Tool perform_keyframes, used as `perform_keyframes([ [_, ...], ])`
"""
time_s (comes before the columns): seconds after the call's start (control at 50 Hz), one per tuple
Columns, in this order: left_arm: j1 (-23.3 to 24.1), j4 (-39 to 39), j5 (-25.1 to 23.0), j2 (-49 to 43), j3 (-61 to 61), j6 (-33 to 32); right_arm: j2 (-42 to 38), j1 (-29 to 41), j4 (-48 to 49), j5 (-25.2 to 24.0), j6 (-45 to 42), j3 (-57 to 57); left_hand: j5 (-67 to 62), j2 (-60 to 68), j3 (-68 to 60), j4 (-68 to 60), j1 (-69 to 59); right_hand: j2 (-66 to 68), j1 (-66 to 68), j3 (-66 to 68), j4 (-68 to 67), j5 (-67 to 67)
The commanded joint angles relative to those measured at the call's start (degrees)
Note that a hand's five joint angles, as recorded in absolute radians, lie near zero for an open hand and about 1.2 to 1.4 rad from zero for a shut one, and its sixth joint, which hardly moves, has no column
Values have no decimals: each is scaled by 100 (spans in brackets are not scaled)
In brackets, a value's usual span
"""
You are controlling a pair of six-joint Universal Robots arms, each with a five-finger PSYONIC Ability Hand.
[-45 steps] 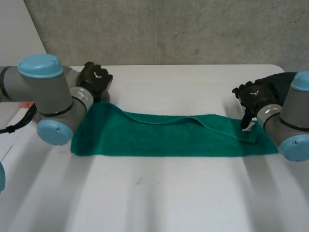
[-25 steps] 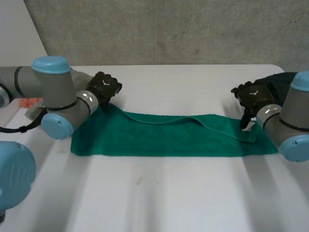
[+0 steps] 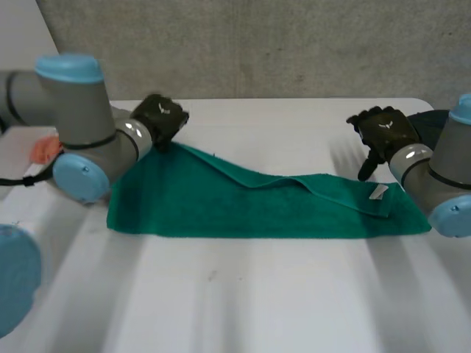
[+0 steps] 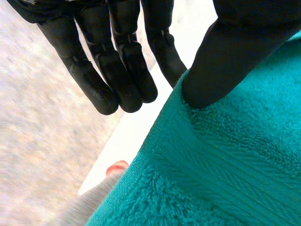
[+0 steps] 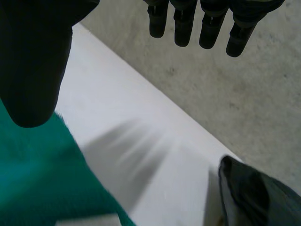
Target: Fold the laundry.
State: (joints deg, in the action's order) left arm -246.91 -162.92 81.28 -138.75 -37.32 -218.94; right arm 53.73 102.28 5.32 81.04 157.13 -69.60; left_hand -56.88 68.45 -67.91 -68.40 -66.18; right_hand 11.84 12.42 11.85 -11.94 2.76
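A long green towel [image 3: 243,209] lies across the white table [image 3: 243,294], with a narrow fold along its far edge and a white label [image 3: 377,193] near its right end. My left hand [image 3: 163,118] is at the towel's far left corner, which rises off the table to it. In the left wrist view its thumb [image 4: 225,61] presses on the towel [image 4: 225,165] edge, pinching it against the fingers [image 4: 122,70]. My right hand [image 3: 383,132] hovers open near the towel's right end. Its fingers [image 5: 188,19] are straight and hold nothing, over the bare table just beyond the towel's far edge.
A dark garment [image 3: 430,118] lies at the table's far right corner, by my right arm, and is the dark garment [image 5: 254,197] beyond my right hand. Something orange [image 3: 45,149] sits off the table's left side. A concrete wall [image 3: 257,44] stands behind the table.
My left hand has taken the towel's far left corner and lifted it up and back. My right hand has risen off the towel's right end with its fingers spread.
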Motion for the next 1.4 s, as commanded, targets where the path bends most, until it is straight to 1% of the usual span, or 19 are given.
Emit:
perform_keyframes([
  [0.02, 389, -187, 142, 1604, -1425, 0, -73, 529, -786, -106, 809, 491, -1312, 1155, -1209, -1160, -1382, -184, -242, -185, 194, -276],
  [0.14, 512, -468, 221, 2334, -2085, 35, -748, 977, -910, -159, 1477, 1035, -1312, 1155, -1209, -1160, -1382, -33, -91, -34, 43, -125],
  [0.2, 512, -504, 256, 2510, -2147, 70, -1092, 1127, -893, -124, 1513, 1255, -1312, 1155, -1209, -1160, -1382, 68, 10, 66, -58, -24],
  [0.28, 495, -557, 292, 2643, -2165, 193, -1645, 1233, -796, -45, 1478, 1677, -1312, 1155, -1209, -1160, -1382, 1378, 1320, 1377, -1368, 1286],
  [0.34, 477, -600, 292, 2573, -2113, 273, -2015, 1268, -621, 157, 1426, 2116, -1312, 1155, -1209, -1160, -1382, 3977, 3919, 3976, -3967, 3885],
  [0.38, 460, -679, 292, 2476, -2008, 308, -2164, 1260, -437, 541, 1303, 2502, -1312, 1155, -1209, -1160, -1382, 6799, 6741, 6798, -6789, 6707],
  [0.42, 451, -758, 292, 2362, -1893, 290, -2139, 1233, -278, 885, 1154, 2767, -1312, 1155, -1209, -1160, -1382, 6816, 6758, 6815, -6806, 6724],
  [0.44, 433, -846, 300, 2213, -1736, 308, -2034, 1190, -68, 1209, 970, 3003, -1312, 1155, -1209, -1160, -1382, 6816, 6758, 6815, -6806, 6724],
  [0.5, 363, -1240, 361, 1705, -1001, 299, -1640, 1102, 554, 1502, 627, 3338, -1312, 1155, -1209, -1160, -1382, 6816, 6758, 6815, -6806, 6724],
  [0.58, 301, -1830, 721, 1106, 390, 369, -1068, 1005, 1969, 1310, 432, 3410, -1312, 1155, -1209, -1160, -1382, 6816, 6758, 6815, -6806, 6724],
  [0.64, 310, -2478, 1116, 920, 1285, 596, -717, 900, 3250, 924, 459, 3235, -1312, 1155, -1209, -1160, -1382, 6816, 6758, 6815, -6806, 6724],
  [0.7, 354, -2919, 1267, 920, 1622, 852, -548, 847, 3791, 651, 476, 3032, -1312, 1155, -1209, -1160, -1382, 6816, 6758, 6815, -6806, 6724],
  [0.78, 529, -3167, 1180, 999, 1404, 1204, -364, 820, 3460, 483, 485, 2699, -1312, 1155, -1209, -1160, -1382, 6816, 6758, 6815, -6806, 6724],
  [0.98, 442, -3202, 749, 1263, -1161, 1398, -346, 750, 2228, 553, 590, 1407, -1312, 1155, -1209, -1160, -1382, 6816, 6758, 6815, -6806, 6724],
  [1.08, 398, -3202, 705, 1053, -2154, 1380, -889, 776, 1833, 360, 652, 818, -1312, 1155, -1209, -1160, -1382, 6816, 6758, 6815, -6806, 6724],
  [1.14, 372, -3176, 722, 947, -2367, 1363, -1180, 776, 1613, 333, 600, 773, -1312, 1155, -1209, -1160, -1382, 6697, 6639, 6696, -6687, 6605],
  [1.26, 354, -2983, 705, 1043, -2657, 1345, -1427, 645, 752, 447, 564, 975, -1312, 1155, -1209, -1160, -1382, 3571, 3513, 3570, -3561, 3479],
  [1.32, 345, -2947, 705, 1174, -2762, 1336, -1313, 548, 471, 622, 748, 1045, -1312, 1155, -1209, -1160, -1382, 2646, 2588, 2645, -2636, 2554],
  [1.4, 336, -2938, 722, 1306, -2859, 1249, -1146, 451, 399, 947, 1072, 1028, -1312, 1155, -1209, -1160, -1382, 2105, 2047, 2104, -2095, 2013],
])
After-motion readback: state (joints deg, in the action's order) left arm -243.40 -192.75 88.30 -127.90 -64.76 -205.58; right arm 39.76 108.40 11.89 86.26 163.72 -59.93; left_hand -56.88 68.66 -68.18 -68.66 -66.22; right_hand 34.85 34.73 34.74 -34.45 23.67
